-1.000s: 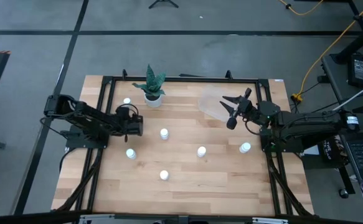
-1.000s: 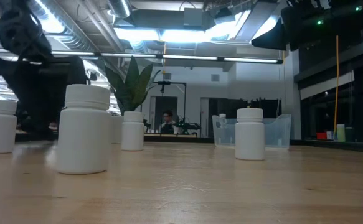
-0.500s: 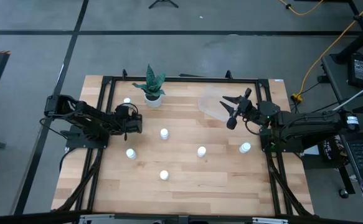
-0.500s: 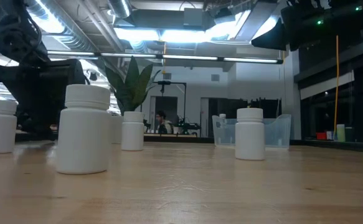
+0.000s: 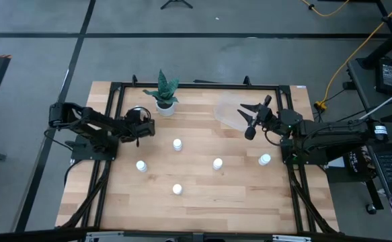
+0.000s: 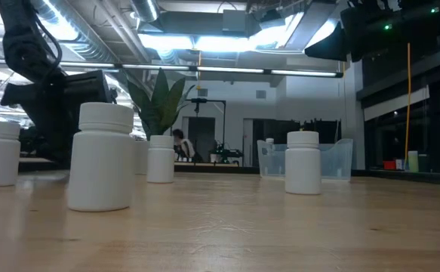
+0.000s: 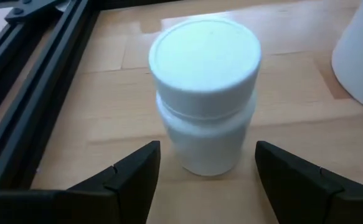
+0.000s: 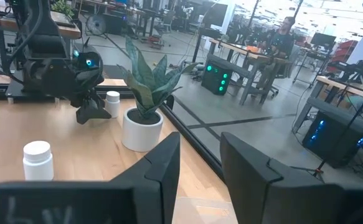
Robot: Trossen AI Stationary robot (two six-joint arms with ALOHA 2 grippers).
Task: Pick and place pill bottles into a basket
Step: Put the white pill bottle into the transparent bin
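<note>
The left gripper (image 7: 203, 180) has swung toward the far-left bottle (image 7: 205, 93), fingers apart either side, ready to grab it.

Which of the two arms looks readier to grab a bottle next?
Probably the left. Its left gripper is open with a pill bottle standing just ahead between its fingers. The right gripper hovers open over the basket, with no bottle before it.
</note>
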